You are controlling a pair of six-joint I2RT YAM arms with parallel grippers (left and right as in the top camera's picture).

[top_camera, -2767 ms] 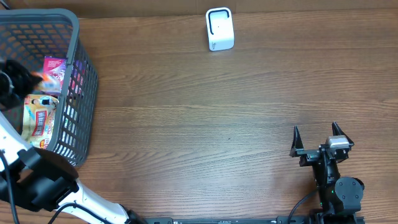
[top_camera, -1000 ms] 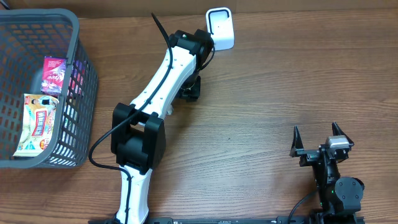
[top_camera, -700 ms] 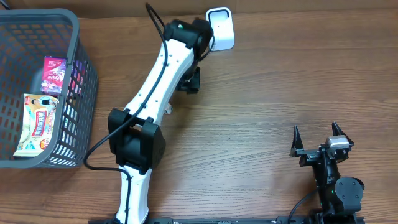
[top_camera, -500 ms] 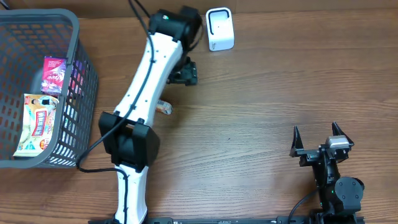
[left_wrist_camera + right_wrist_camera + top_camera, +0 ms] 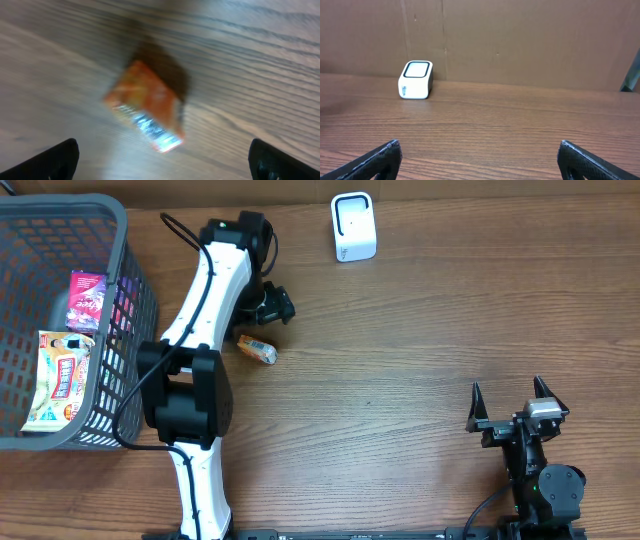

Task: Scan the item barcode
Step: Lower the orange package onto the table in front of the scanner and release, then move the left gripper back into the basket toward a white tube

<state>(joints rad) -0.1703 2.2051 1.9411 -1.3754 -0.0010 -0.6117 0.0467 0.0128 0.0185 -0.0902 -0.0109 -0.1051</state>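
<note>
1. Looking down from overhead, the small orange snack packet lay flat on the brown wooden table, left of its middle. It sat between the grey plastic mesh basket at the far-left corner and the white block-shaped barcode scanner by the far edge. The left gripper hovered just beyond the packet, jaws spread and empty, so the packet sat loose, well apart from the scanner.
2. The right gripper was at the near-right corner, spread wide and holding nothing, probably parked there to keep the scanner approach free. Two printed pouches lay inside the basket.
3. From the left wrist, the blurred picture showed the packet lying askew between the two dark fingertips, touching neither. Its orange side faced the camera; no barcode could be made out.
4. From the right wrist, the scanner stood upright before a brown cardboard wall. The packet probably needed gripping and presenting code-first to the scanner's window.
</note>
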